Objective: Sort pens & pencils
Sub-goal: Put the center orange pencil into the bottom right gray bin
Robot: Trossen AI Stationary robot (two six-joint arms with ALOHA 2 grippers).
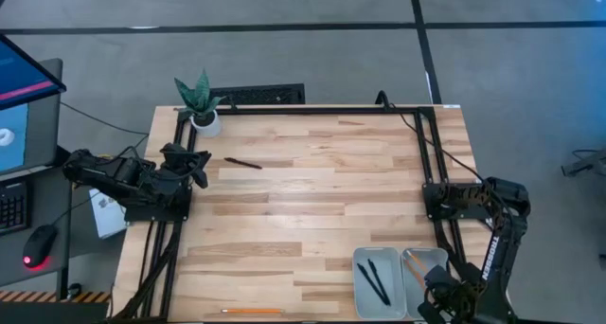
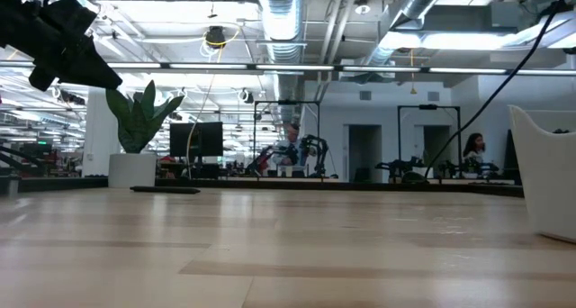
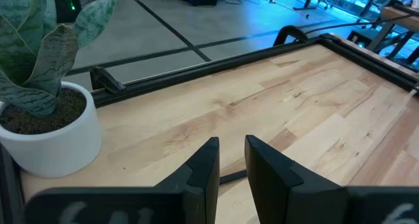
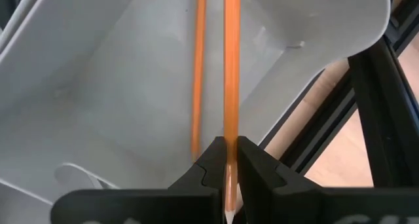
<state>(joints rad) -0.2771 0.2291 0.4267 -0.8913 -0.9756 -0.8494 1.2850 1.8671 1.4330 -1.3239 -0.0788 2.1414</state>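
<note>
Right fingers [image 4: 227, 160] pinch a pencil [image 4: 231, 73] over the tray [image 4: 98, 86].

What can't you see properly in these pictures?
- High view: the right pincer covers part of the right-hand tray, so its pencils can't be counted.
- Left wrist view: the black pen is mostly hidden behind the left pincer.
- Low view: the far-off people are too small.

A light wooden table [image 1: 312, 201] carries a potted plant [image 1: 201, 104] at its far left corner, 1 black pen [image 1: 243, 163] lying just beside it, 1 orange pencil [image 1: 252, 311] along the near edge, and 2 grey trays [image 1: 401, 280] side by side at the near right.
</note>
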